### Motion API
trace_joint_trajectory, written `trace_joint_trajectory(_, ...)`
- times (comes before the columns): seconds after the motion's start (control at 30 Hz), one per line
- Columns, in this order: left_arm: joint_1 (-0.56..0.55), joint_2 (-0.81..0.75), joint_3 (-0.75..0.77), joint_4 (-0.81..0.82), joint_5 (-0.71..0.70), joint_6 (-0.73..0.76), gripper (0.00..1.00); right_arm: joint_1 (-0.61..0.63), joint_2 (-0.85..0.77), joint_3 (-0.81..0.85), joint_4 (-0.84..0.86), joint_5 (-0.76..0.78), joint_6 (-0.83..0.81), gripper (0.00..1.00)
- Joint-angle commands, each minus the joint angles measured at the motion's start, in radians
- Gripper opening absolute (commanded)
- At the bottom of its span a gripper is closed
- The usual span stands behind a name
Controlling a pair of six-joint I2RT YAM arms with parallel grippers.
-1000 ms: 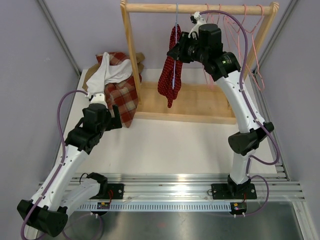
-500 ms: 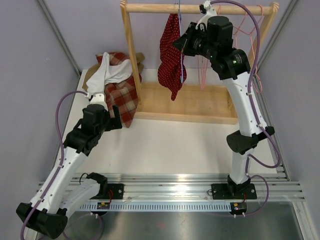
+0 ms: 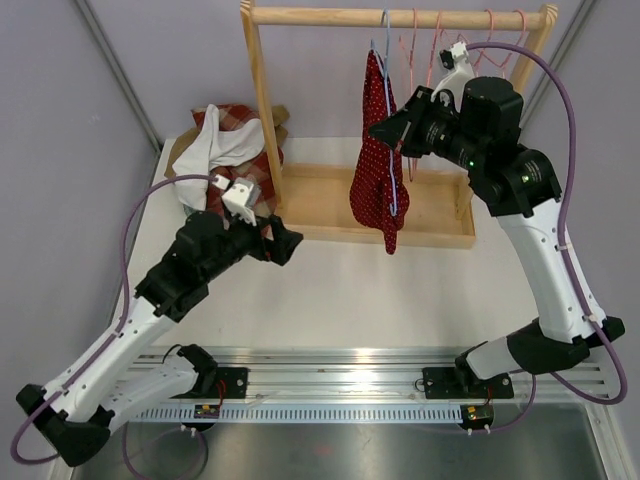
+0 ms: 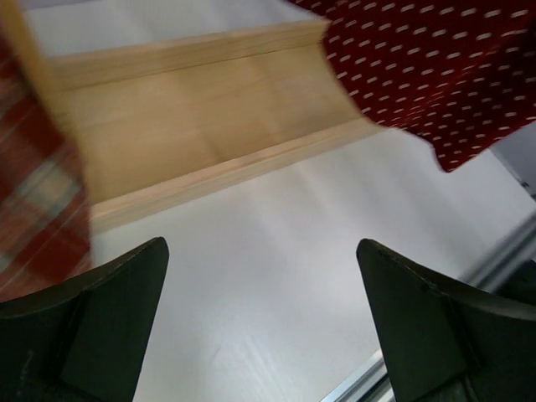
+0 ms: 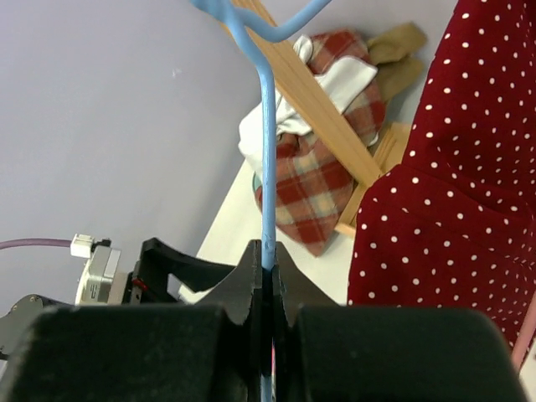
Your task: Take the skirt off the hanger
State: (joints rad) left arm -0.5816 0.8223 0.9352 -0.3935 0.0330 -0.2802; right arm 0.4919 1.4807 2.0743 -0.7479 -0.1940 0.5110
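In the last second the jaws of the right arm have pressed together on the stem of the thin blue wire hanger and swung it rightward along the pale wooden clothes rack. The red white-dotted fabric skirt now hangs mid-rail, its hem just out over the white counter; whether the hook has cleared the rail I cannot tell. The left arm has risen toward that hem, jaws spread wide and empty, which suggests the hanger is being steadied for a pull on the skirt.
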Motion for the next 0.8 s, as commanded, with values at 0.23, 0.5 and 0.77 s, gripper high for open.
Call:
trace_joint_trajectory(0.23, -0.215, 0.193, 0.025, 0.544, 0.136, 0.026, 0.99, 0.007, -0.152, -0.152, 0.145, -0.11, 0.101, 0.0)
trace_joint_trajectory(0.5, -0.244, 0.366, 0.074, 0.676, 0.2, -0.011, 0.99, 0.007, -0.207, -0.163, 0.134, -0.147, 0.152, 0.0)
trace_joint_trajectory(0.77, -0.271, 0.446, 0.131, 0.697, 0.165, -0.008, 0.0, 0.007, -0.244, -0.186, 0.148, -0.156, 0.184, 0.0)
